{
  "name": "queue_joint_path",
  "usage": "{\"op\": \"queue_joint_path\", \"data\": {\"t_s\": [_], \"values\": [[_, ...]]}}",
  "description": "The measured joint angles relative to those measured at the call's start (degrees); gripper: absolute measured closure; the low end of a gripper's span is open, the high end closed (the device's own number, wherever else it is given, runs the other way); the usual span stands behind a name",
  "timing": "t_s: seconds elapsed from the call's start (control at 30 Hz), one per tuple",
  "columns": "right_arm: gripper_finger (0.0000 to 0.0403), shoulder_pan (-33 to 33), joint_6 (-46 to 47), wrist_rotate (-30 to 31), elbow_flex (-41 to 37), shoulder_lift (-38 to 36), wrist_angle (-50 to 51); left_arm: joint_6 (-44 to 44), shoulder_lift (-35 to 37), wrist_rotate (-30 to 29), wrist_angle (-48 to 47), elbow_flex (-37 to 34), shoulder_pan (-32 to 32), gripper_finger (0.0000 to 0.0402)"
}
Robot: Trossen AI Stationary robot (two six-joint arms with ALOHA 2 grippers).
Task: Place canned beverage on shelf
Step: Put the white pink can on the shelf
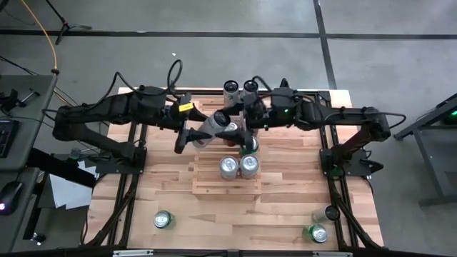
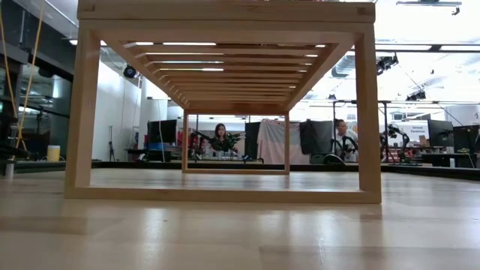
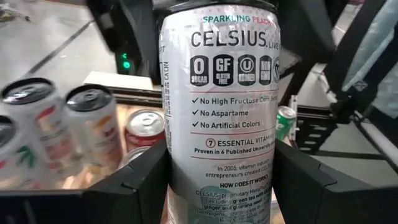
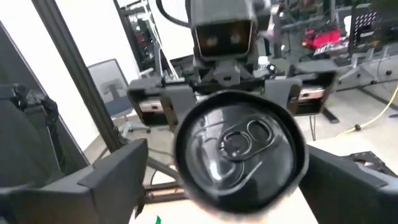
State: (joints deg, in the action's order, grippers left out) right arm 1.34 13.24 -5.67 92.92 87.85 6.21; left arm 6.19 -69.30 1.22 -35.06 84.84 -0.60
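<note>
Desk (image 1: 285, 207): wooden, carrying the shelf (image 1: 207, 187) — cans standing on it.
Left gripper (image 3: 217, 180): clenching a white can (image 3: 217, 93).
Right gripper (image 4: 230, 177): fingers spread wide — facing that can's top.

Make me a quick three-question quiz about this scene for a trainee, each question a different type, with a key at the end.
1. True or false: the left tool has the white Celsius can between its fingers.
2. Multiple choice: one lone can stands on the tabletop on the left arm's side, away from the shelf. What colour is its body? A red, B green, C blue.
3. Fill in: the right tool stands open, and its wrist camera looks straight at the Celsius can's ___ end.

Key: 1 true; 2 B; 3 top, the pull-tab end.
</note>
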Motion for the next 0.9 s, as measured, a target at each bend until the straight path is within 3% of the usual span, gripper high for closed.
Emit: {"op": "queue_joint_path", "data": {"t_s": [0.23, 0.37, 0.47, 0.6, 0.77, 0.9], "values": [[0.002, -1.57, -0.37, -0.89, 0.19, -4.24, 0.57, -0.7, 4.21, -5.22, -4.41, -1.24, -0.68, 0.0188], [0.0019, -1.7, -1.66, 0.4, 0.21, -6.76, 3.82, -0.6, 11.05, -10.25, 2.1, -9.94, -0.88, 0.0188], [0.0019, -1.67, -2.38, 3.64, 0.15, -9.18, 6.47, 0.56, 17.85, -10.89, 14.81, -21.81, -2.45, 0.0188], [0.0018, -1.67, -1.59, 7.31, 0.17, -10.82, 9.84, 3.03, 23.97, -9.8, 42.36, -40.31, -7.62, 0.0188], [0.0018, -0.88, -0.72, 9.78, 0.15, -10.86, 9.86, 7.8, 21.76, -2.87, 72.13, -57.41, -16.9, 0.0188], [0.0018, 0.4, -0.44, 11.6, 0.14, -10.4, 10.32, 6.6, 17.48, -1.42, 81.37, -63.2, -22.25, 0.0188]]}}
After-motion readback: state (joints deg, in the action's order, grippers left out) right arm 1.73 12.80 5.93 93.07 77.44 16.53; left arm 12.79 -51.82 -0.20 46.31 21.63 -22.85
